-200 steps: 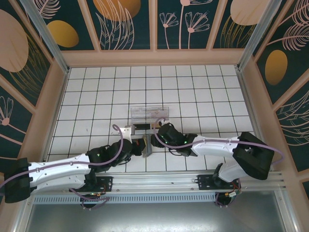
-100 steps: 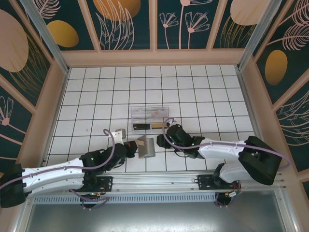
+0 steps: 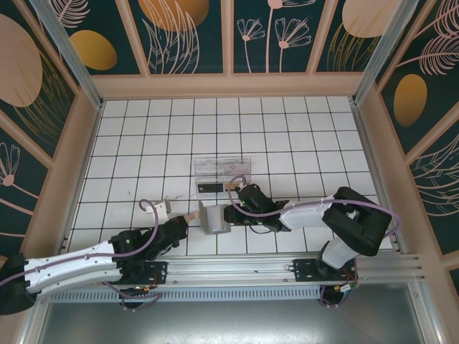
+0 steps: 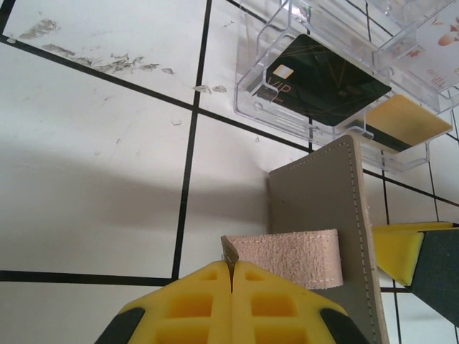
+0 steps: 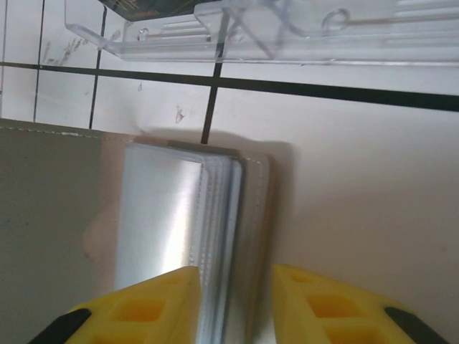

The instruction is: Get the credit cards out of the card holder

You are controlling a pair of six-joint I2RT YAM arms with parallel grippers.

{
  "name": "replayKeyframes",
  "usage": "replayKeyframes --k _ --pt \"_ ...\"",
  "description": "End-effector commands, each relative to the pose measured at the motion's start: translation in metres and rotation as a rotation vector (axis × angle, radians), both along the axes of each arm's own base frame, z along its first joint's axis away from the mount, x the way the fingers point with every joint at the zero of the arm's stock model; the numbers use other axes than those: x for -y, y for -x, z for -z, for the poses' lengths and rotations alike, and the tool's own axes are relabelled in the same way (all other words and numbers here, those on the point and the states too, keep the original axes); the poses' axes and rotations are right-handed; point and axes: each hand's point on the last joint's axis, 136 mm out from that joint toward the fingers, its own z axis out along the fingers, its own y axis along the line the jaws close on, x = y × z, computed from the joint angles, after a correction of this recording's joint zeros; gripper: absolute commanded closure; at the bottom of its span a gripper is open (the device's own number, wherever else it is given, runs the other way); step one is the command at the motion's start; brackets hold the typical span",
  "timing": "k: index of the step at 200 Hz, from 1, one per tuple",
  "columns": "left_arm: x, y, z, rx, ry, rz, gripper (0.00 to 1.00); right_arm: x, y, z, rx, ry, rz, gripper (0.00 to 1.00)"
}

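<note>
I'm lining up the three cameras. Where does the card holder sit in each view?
Top external: card holder just below centre.
Left wrist: card holder lower right, its tan tab pinched in the jaws.
Right wrist: card holder bottom left to centre, clear sleeves showing between the jaws.
Shared landmark: clear tray just beyond it.

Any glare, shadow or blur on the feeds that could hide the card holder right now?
Top external: evenly lit and sharp, but the card holder is small. Left wrist: crisp, with a broad soft shadow across the tiles beside it. Right wrist: its plastic sleeves wash out in pale glare, and the clear tray is slightly soft.
</note>
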Motion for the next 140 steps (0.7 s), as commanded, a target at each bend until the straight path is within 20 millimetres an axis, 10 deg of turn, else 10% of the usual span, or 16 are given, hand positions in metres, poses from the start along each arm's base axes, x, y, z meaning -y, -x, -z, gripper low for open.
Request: replayKeyframes --k 1,53,140 --pt "-0.004 0.0 0.007 -0.006 -0.01 -0.011 1.0 -0.014 -0.003 -0.007 -0.019 -0.058 -0.01 0.71" --pt "-0.004 0.001 0.01 -0.011 -0.017 -0.005 1.0 -0.015 -0.003 -0.011 -0.017 -0.079 -0.01 1.0" --pt "0.006 -0.005 0.016 0.013 -0.035 0.007 1.0 0.019 -0.013 -0.082 0.138 -0.155 0.061 1.0"
